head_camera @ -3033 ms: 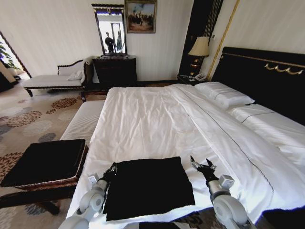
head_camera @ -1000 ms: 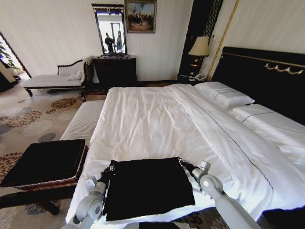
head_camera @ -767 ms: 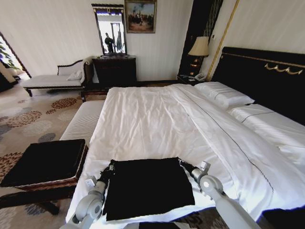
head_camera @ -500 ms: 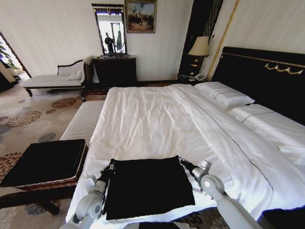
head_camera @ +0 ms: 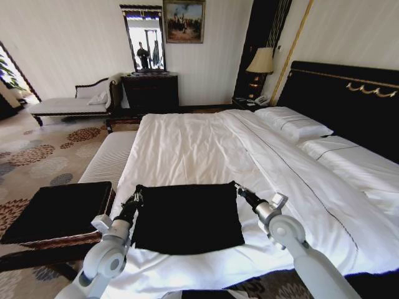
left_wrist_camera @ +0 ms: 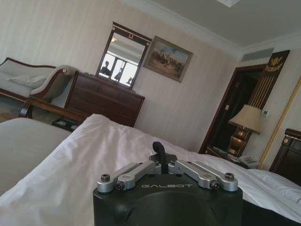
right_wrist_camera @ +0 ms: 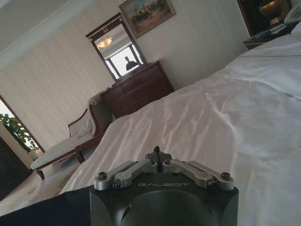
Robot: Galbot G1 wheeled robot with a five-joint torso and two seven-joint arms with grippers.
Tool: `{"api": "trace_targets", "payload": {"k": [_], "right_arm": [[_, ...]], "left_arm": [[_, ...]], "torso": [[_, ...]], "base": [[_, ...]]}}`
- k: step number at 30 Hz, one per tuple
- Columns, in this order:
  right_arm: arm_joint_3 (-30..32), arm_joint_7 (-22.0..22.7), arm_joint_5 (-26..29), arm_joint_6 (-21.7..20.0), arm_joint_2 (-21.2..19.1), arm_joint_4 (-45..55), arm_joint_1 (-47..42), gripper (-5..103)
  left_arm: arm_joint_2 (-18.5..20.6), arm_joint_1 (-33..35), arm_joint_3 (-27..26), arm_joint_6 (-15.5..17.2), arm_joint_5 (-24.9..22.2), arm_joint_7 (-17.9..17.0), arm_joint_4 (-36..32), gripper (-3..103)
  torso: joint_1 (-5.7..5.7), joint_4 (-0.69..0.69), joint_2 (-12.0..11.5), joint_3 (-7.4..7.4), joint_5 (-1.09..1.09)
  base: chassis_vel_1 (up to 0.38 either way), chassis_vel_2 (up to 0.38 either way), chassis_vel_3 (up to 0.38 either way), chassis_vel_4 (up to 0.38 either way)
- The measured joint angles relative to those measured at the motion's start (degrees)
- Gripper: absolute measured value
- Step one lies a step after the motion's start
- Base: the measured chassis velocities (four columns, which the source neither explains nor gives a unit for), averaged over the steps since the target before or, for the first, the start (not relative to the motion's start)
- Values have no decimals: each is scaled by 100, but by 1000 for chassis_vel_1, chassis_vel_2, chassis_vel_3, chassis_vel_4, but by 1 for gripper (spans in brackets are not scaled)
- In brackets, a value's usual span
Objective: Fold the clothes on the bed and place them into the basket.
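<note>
- One black T-shirt (head_camera: 187,216), folded into a rectangle, hangs between my grippers above the bed (head_camera: 206,149) near its foot (lettering hidden).
- My left gripper (head_camera: 135,199) pinches its far left corner, fingers closed on cloth.
- My right gripper (head_camera: 237,189) pinches its far right corner likewise.
- Basket (head_camera: 57,213) sits left of the bed, apart from the shirt.

Grey arms, black jaws, GALBOT lettering

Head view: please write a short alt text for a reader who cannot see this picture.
A folded black T-shirt is held up above the white duvet of a large bed, with the left gripper at its far left corner and the right gripper at its far right corner. A black-lined wicker basket stands to the left of the bed.
</note>
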Motion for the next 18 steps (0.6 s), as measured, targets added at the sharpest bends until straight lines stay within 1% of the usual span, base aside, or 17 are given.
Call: {"api": "trace_targets", "payload": {"k": [1,2,6,7,10,14,18], "right_arm": [[37,25,52,6,-29,53,72,0],[37,25,52,6,-29,53,72,0],[205,65,194,28,-130,215,233,0],[205,65,194,28,-130,215,233,0],[346,113,347,31,-194,351,301,0],[480,164,464,31,-280,470,308,0],[614,206,526,27,-324,608,173,0]], "left_arm": [[97,-113,-2,-2,-51,-44,-18,1],[97,-113,-2,-2,-51,-44,-18,1],[507,-599,21,-45,-237,-184,-76,1],[507,-599,21,-45,-237,-184,-76,1],[700,-860,54,-66,-334,-249,-99,1],[782,-882,30,-69,-372,-291,-159,1],[781,-653,-57,-85,-343,-294,-297,1]], "torso": [[1,-1,0,0,0],[1,-1,0,0,0],[0,-2,0,0,0],[0,-2,0,0,0],[0,-3,0,0,1],[1,-2,0,0,0],[1,-2,0,0,1]], "base": [[0,0,0,0],[0,0,0,0],[0,0,0,0],[0,0,0,0],[0,0,0,0],[0,0,0,0],[0,0,0,0]]}}
